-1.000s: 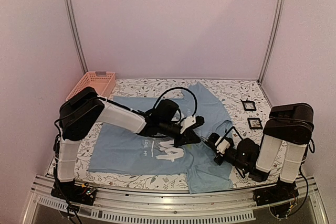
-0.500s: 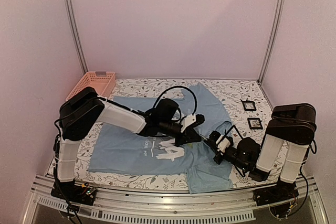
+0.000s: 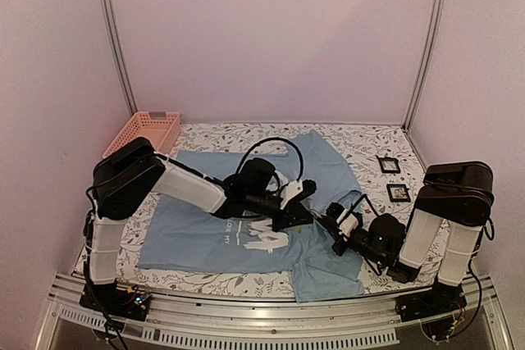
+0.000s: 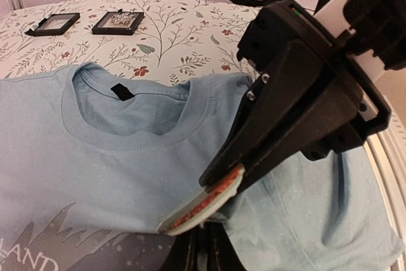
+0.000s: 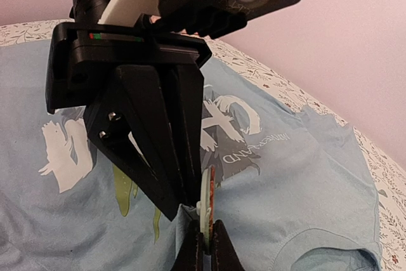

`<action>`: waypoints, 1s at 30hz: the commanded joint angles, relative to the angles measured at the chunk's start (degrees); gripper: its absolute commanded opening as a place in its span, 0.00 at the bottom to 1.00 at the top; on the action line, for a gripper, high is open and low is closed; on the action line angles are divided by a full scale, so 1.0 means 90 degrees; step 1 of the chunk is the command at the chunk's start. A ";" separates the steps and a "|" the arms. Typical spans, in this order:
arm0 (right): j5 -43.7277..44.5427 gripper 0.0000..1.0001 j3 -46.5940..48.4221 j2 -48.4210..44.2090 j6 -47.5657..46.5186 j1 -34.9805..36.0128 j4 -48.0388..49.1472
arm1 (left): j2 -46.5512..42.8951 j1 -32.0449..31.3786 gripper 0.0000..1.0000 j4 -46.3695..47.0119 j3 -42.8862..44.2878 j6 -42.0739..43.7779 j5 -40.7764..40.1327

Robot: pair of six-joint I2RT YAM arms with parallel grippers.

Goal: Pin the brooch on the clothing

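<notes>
The clothing [image 3: 189, 227] is a light blue T-shirt lying flat on the table, its collar [image 4: 127, 125] and print [image 5: 235, 125] both showing. Above the shirt's upper chest, my two grippers meet tip to tip. The right gripper [image 5: 205, 225] is shut on the rim of the brooch [image 5: 208, 195], a small orange disc held on edge. In the left wrist view the brooch [image 4: 203, 204] sticks out of the right gripper [image 4: 222, 185]. My left gripper [image 4: 206, 231] is shut right behind the brooch, with a small fold of the shirt raised at its tips [image 5: 181, 211].
A pink basket [image 3: 148, 130] stands at the back left corner. Two small black square frames [image 3: 388, 164] [image 3: 399, 193] lie on the floral cloth at the right, beyond the shirt's collar [image 4: 54, 23] [image 4: 118, 22]. Metal posts and walls bound the table.
Both grippers have stayed almost in place, still tip to tip. The brooch stays in the right gripper, and the shirt has hardly shifted.
</notes>
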 commanded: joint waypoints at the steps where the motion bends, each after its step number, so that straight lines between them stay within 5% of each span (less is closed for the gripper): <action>1: -0.0282 0.00 0.0095 0.0060 0.0139 0.0057 0.0599 | -0.0107 -0.0028 0.10 0.0322 -0.0282 -0.0125 -0.0199; 13: -0.0089 0.00 -0.0099 0.0138 0.0142 0.0048 0.0569 | -0.1007 0.0116 0.32 0.0246 -0.1052 -0.0057 -0.0379; 30: -0.0166 0.00 -0.0002 -0.0031 0.0221 0.0048 0.0440 | -0.0184 -0.0223 0.46 0.1349 -0.0902 -0.0602 -0.0727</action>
